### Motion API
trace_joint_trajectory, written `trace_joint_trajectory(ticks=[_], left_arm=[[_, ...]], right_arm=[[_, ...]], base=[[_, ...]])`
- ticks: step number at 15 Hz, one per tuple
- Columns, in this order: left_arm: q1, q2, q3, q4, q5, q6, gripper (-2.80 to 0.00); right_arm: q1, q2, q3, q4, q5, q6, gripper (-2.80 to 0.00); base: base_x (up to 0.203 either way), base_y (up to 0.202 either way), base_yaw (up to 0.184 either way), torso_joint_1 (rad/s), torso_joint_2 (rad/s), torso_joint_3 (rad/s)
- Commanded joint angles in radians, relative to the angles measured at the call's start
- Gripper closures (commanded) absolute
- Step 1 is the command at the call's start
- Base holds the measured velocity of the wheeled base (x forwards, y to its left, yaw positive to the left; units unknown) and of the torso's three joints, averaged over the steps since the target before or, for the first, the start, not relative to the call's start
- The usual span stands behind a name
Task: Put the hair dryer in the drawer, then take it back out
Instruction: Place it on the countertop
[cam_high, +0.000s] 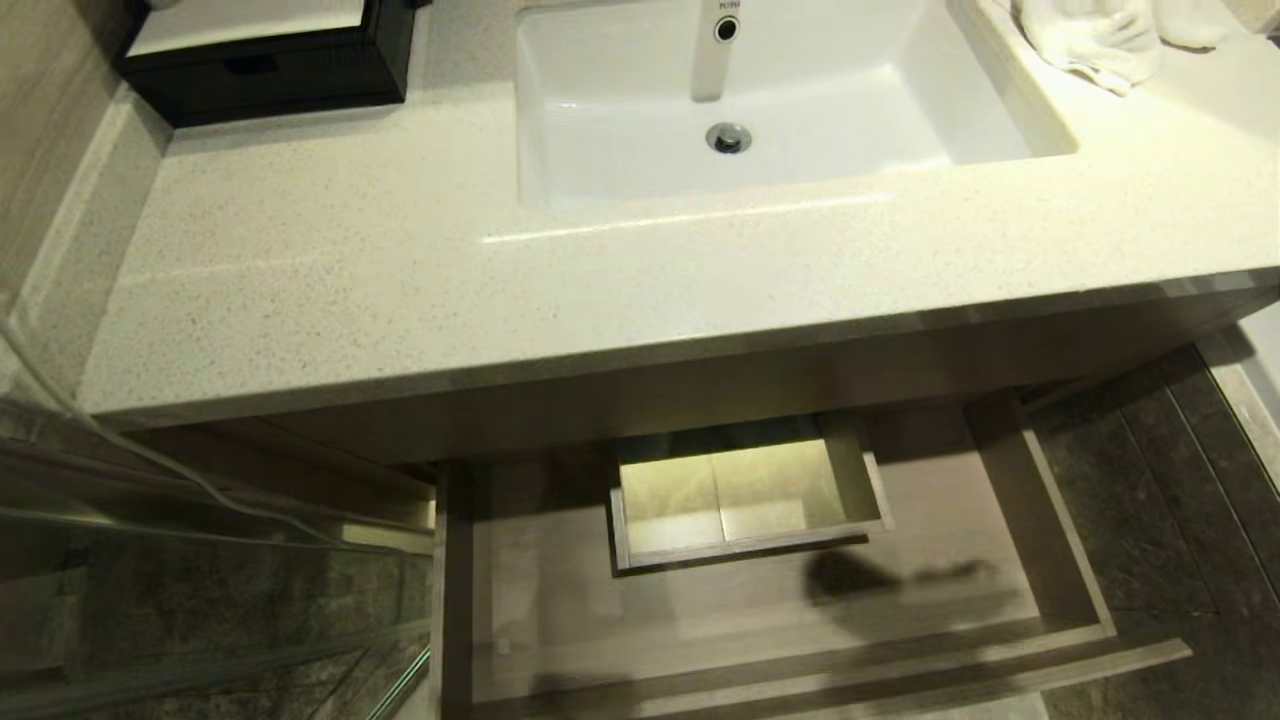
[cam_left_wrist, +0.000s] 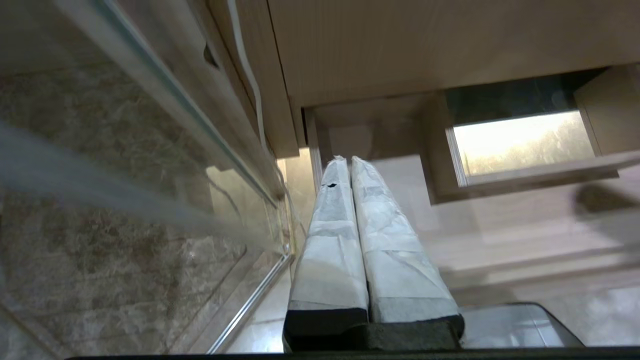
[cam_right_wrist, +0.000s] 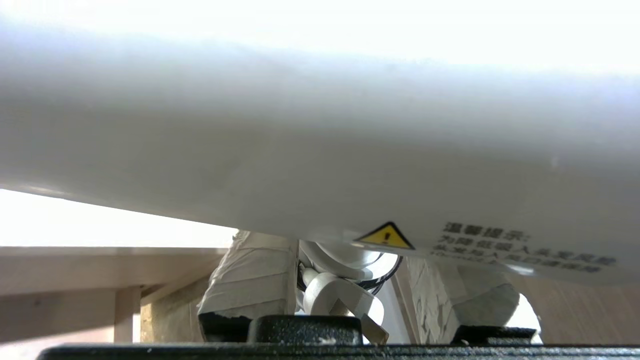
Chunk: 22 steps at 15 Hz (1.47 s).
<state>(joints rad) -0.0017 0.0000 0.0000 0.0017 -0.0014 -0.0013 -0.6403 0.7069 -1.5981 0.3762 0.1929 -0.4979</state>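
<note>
The white hair dryer (cam_right_wrist: 300, 125) fills the right wrist view, its fat barrel lying across the frame with a yellow warning label. My right gripper (cam_right_wrist: 355, 250) is shut on it, one taped finger (cam_right_wrist: 250, 280) on each side of its white lower part and dark cord. This gripper and the dryer are outside the head view. The drawer (cam_high: 560, 600) stands pulled out below the counter, with nothing lying on its pale wood base and a rectangular cutout (cam_high: 740, 495) in the middle. A dark shadow falls on the base. My left gripper (cam_left_wrist: 345, 162) is shut and empty, parked beside the drawer's (cam_left_wrist: 500, 220) left side.
A speckled countertop (cam_high: 350, 280) overhangs the drawer, holding a white sink (cam_high: 560, 130) with a faucet (cam_high: 712, 50). A white towel (cam_high: 1090, 40) lies at the back right, a black box (cam_high: 270, 70) at the back left. A glass panel (cam_high: 150, 560) stands left; dark floor tile (cam_high: 1150, 500) lies right.
</note>
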Motion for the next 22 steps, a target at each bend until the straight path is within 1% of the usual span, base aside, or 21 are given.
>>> trace_joint_trajectory(ticks=[1,2,5,8,10,12,13,14,16,19,22], left_arm=[[0.000,0.000,0.000,0.000,0.000,0.000,0.00],[0.000,0.000,0.000,0.000,0.000,0.000,0.00],[0.000,0.000,0.000,0.000,0.000,0.000,0.00],[-0.001,0.000,0.000,0.000,0.000,0.000,0.00],[0.000,0.000,0.000,0.000,0.000,0.000,0.00],[0.000,0.000,0.000,0.000,0.000,0.000,0.00],[0.000,0.000,0.000,0.000,0.000,0.000,0.00],[-0.001,0.000,0.000,0.000,0.000,0.000,0.00],[0.000,0.000,0.000,0.000,0.000,0.000,0.00],[-0.001,0.000,0.000,0.000,0.000,0.000,0.00],[0.000,0.000,0.000,0.001,0.000,0.000,0.00]], right_arm=[[-0.002,0.068,-0.011,0.003,-0.028,-0.009,0.00],[-0.002,0.091,-0.019,0.004,-0.047,-0.011,0.00],[-0.002,0.171,-0.034,0.016,-0.056,-0.014,0.00],[-0.001,0.283,-0.074,0.075,-0.053,-0.050,0.00],[0.009,0.395,-0.145,0.153,-0.032,-0.098,0.00],[0.034,0.526,-0.264,0.258,0.035,-0.169,0.00],[0.053,0.582,-0.290,0.286,0.064,-0.207,0.00],[0.079,0.626,-0.302,0.299,0.076,-0.232,0.00],[0.108,0.668,-0.297,0.318,0.070,-0.253,0.00],[0.110,0.691,-0.272,0.350,0.049,-0.258,0.00],[0.111,0.748,-0.297,0.353,0.043,-0.304,0.00]], base=[[0.000,0.000,0.000,0.334,-0.11,0.215],[0.000,0.000,0.000,0.348,-0.13,0.203],[0.000,0.000,0.000,0.341,-0.15,0.199],[0.000,0.000,0.000,0.308,-0.16,0.146],[0.000,0.000,0.000,0.094,-0.04,0.046],[0.000,0.000,0.000,0.029,-0.02,0.021],[0.000,0.000,0.000,0.000,0.00,0.000],[0.000,0.000,0.000,0.000,0.00,0.000],[0.000,0.000,0.000,0.000,0.00,0.000],[0.000,0.000,0.000,0.000,0.00,0.000],[0.000,0.000,0.000,0.000,0.00,0.000]])
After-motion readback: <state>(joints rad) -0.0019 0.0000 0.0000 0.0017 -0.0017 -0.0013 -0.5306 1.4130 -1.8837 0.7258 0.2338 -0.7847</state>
